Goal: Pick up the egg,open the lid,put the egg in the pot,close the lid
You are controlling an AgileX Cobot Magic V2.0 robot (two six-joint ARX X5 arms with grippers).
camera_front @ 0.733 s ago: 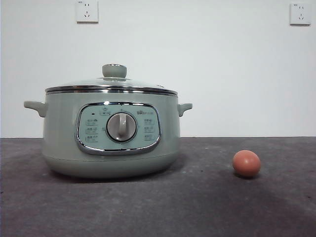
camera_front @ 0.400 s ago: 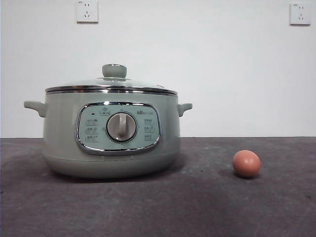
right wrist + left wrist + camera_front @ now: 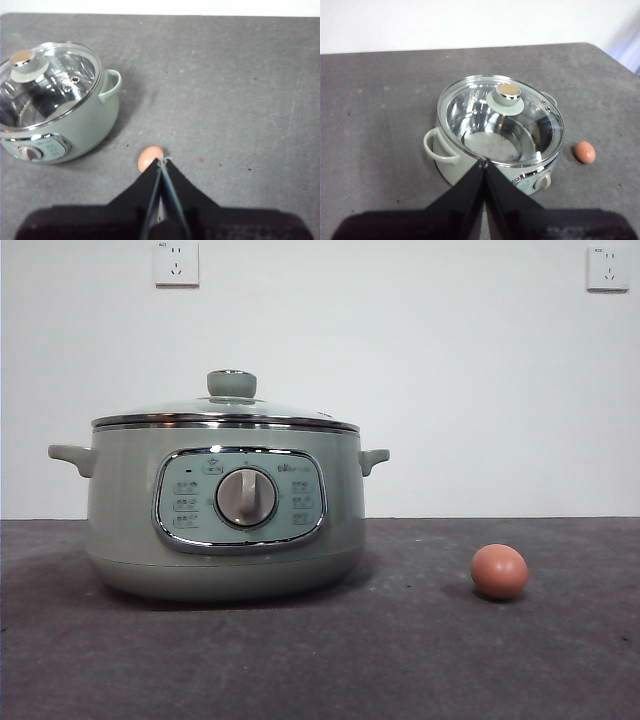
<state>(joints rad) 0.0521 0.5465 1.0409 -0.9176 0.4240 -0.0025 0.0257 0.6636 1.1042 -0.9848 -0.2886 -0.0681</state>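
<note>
You're looking at a bare test bench, lab-like rather than a home kitchen. A dark grey felt-like table (image 3: pixel 420 660) runs to a plain white wall (image 3: pixel 450 390), with two wall sockets (image 3: pixel 176 262) in the frame's upper corners.

The pot (image 3: pixel 225 515) stood on the tabletop (image 3: pixel 400 660), toward the left as seen from the front. The lid (image 3: pixel 226 412) sat closed on its rim. The egg (image 3: pixel 499 571) lay on the tabletop well apart from the pot, off to its right. A wall rose behind both, with one socket (image 3: pixel 176 262) above the pot and another socket (image 3: pixel 608 267) above the egg.
</note>
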